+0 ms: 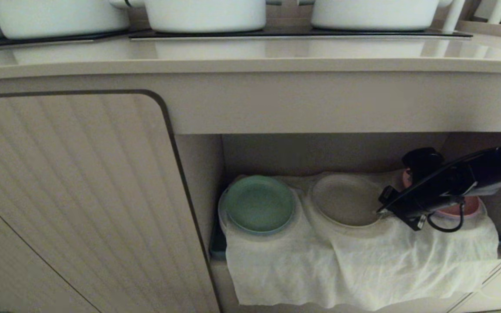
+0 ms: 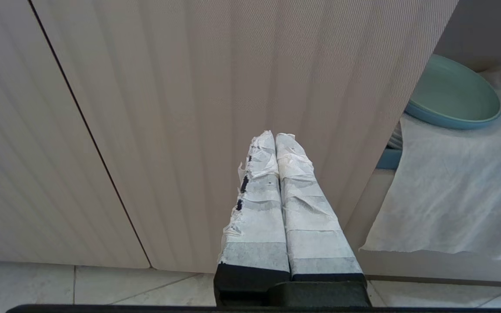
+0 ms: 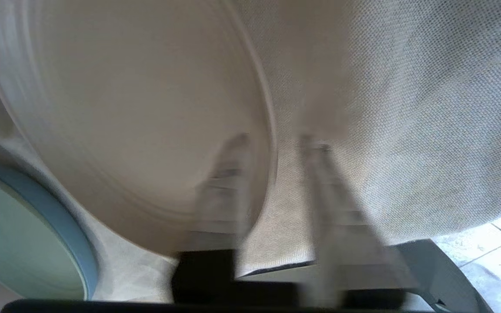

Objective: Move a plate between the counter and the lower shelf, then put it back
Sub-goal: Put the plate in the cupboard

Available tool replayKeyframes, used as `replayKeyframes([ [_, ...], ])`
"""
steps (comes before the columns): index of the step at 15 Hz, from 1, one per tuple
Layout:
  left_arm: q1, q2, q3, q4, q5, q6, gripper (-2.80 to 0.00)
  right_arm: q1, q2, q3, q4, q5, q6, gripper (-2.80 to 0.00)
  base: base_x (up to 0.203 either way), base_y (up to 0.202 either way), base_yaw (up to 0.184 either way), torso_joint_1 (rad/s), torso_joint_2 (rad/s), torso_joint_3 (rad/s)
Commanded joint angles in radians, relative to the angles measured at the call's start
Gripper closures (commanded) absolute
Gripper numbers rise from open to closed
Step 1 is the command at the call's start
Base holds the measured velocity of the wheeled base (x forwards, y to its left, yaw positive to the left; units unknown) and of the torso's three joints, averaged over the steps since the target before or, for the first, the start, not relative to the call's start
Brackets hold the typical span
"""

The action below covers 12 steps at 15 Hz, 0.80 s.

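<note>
A: What is the setting, starting nearest?

B: A tiled floor (image 2: 102, 287) lies in front of a beige kitchen unit. At about nine o'clock in the head view stands the ribbed cabinet door (image 1: 72, 195), shut. The left gripper (image 2: 276, 139) hangs just in front of that door, its two taped fingers pressed flat together with nothing between them.

A: And beyond the door?

B: At about five o'clock opens the lower shelf (image 1: 198, 174), a beige-walled recess draped with a wrinkled white cloth (image 1: 355, 269) whose front edge hangs over the shelf lip. Three small plates rest on mounds in the cloth: a green plate (image 1: 259, 203) at the nine o'clock end, the plate (image 1: 344, 200), cream-beige, in the middle, and a pink plate (image 1: 463, 209) at the three o'clock end, mostly hidden by the arm.

A: Where is the working arm?

B: The right gripper (image 1: 379, 211) reaches in from three o'clock, its tip at the cream plate's rim on the three o'clock side. In its wrist view the fingers (image 3: 342, 217) stand a little apart and straddle that rim, one over the plate, one over the cloth. That picture is blurred, so I cannot tell whether they still pinch the rim.

A: Farthest back?

B: Overhead at twelve o'clock runs the counter (image 1: 250, 54), with white pots (image 1: 205, 15) standing on black hob panels (image 1: 276, 34).
</note>
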Motion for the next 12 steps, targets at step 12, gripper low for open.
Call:
replayKeyframes([
  [12, 0.0, 0.0, 0.0, -0.001, 0.0, -0.001, 0.0, 0.0, -0.036, 0.074, 0.0, 0.001, -0.014, -2.8, 0.0, 0.0, 0.0, 0.0, 0.0, 0.0],
])
